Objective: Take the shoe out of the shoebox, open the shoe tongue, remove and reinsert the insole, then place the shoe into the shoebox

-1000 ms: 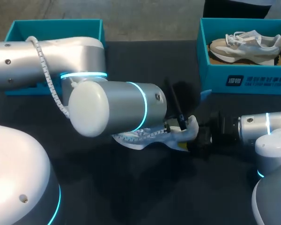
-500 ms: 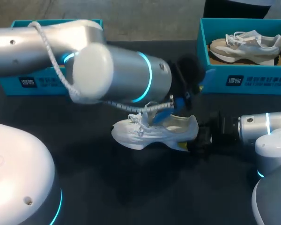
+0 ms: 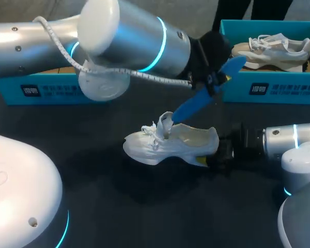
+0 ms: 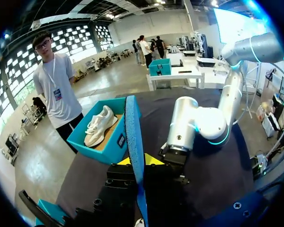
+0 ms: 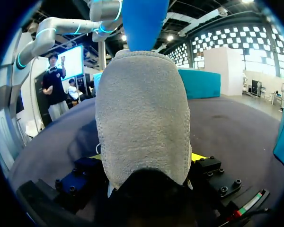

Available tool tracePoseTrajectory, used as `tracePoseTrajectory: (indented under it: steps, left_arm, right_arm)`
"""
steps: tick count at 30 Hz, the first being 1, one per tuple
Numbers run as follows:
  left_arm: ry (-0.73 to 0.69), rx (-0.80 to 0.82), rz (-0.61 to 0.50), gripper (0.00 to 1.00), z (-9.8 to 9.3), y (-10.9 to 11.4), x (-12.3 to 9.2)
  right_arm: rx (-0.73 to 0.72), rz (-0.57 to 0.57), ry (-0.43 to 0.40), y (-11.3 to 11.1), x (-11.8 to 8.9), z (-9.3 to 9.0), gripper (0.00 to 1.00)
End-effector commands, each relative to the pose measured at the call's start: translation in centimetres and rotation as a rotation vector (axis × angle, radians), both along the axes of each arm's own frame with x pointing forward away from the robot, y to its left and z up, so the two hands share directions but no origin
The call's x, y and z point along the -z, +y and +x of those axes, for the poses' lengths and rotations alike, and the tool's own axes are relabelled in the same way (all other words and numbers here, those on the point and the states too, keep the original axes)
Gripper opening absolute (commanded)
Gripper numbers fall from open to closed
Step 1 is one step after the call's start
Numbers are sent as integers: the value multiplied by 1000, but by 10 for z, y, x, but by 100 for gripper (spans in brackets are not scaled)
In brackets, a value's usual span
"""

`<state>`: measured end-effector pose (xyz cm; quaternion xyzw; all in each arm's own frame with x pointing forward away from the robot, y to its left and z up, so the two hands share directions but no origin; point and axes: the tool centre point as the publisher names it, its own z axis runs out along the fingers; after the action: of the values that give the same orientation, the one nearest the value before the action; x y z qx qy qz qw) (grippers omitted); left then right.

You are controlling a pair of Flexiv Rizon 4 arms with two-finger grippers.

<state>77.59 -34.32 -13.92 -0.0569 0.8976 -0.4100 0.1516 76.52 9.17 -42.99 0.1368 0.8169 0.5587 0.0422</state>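
The white shoe is standing on its sole mid-table, toe pointing left, tongue sticking up. The blue insole is slanting up from just above its opening. The teal shoebox is sitting at the far-left corner.

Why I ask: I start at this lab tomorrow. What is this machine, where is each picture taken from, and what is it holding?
It is two robot arms at a dark table. One picture looks down from a fixed camera above and behind; the two round ones come from a camera on each wrist. The right end effector grips the heel of a white shoe on the table. The left end effector is shut on a blue insole, its lower end at the shoe's opening. At the back stand a left box and a right box, which holds another shoe.
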Motion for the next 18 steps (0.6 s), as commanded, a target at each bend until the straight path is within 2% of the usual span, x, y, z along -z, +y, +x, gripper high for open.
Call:
tracePoseTrajectory:
  steps: [1,18]
  left_arm:
    - [40,74,-16,0,-3,11,-12]
    - [130,258,-86,0,-24,30,-82]
  right_arm:
    - [2,-3,1,1,2,-1,0]
    - [2,-3,1,1,2,-1,0]
